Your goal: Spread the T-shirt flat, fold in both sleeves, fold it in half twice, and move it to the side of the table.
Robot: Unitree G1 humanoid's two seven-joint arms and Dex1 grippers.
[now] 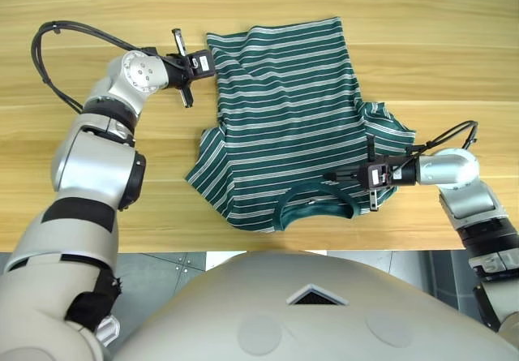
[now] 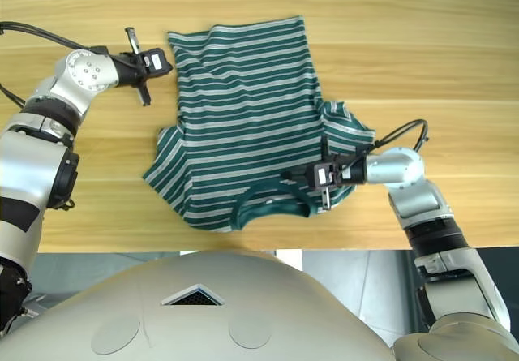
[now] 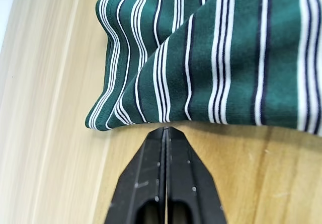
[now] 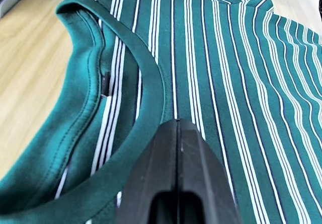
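And here's the left arm (image 1: 89, 162): glossy silver-grey shells, rounded, with black bands at the joints. Near its wrist there's a round cap (image 1: 146, 73) dotted with small screws. A thick black cable (image 1: 34, 53) loops out wide beside it. Over to the right arm (image 1: 466, 203): same silver casing, black segments lower down, and a thinner cable (image 1: 444, 132) arching above the wrist. The left gripper (image 3: 165, 131) has matte black fingers tapering to a wedge, flecked with pale specks. The right gripper (image 4: 177, 123) is black too, smooth, with a thin seam down the middle.
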